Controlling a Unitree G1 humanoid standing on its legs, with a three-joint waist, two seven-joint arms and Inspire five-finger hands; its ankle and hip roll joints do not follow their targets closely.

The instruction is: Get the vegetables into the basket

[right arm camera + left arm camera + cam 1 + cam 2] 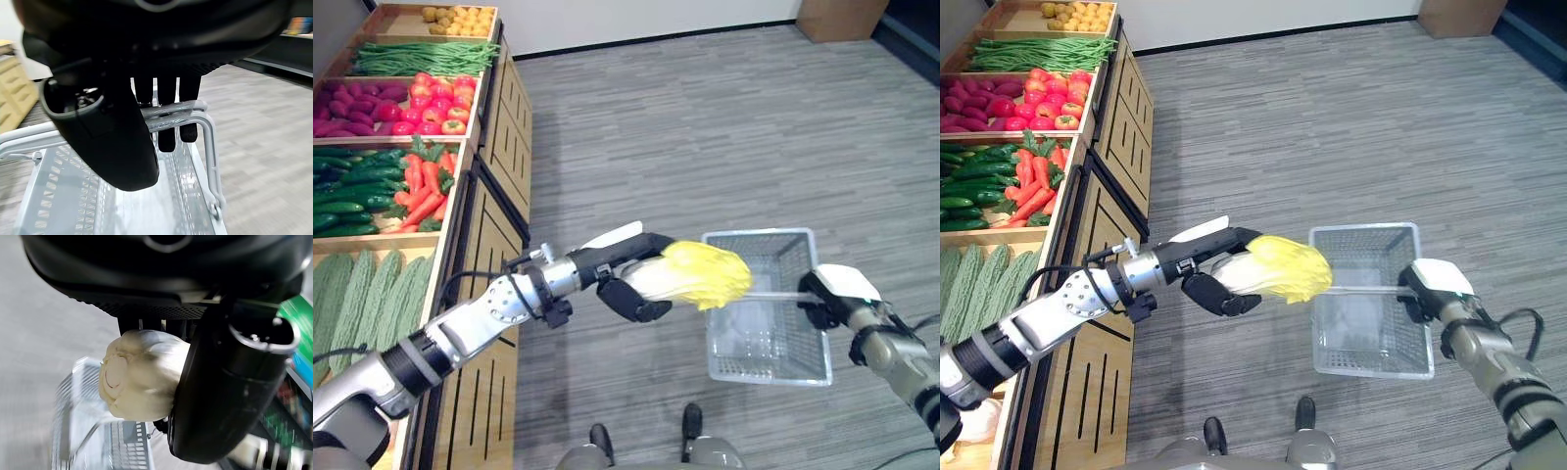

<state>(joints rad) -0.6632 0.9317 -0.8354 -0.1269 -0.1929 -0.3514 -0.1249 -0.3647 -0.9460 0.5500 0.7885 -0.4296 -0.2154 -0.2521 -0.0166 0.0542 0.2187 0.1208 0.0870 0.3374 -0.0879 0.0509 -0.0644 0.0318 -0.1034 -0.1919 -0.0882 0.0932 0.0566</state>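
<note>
Yellow cabbage [705, 273] sits gripped in the left hand [631, 284], at the basket [766, 360] (right hand [830, 299] grips its handle [168, 117]); next, let go.

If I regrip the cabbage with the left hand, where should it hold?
Stay on the pale stem end, coming from the shelf side as the left hand does now: that end is firm and rounded, while the yellow leafy tip is loose and points toward the basket.
</note>
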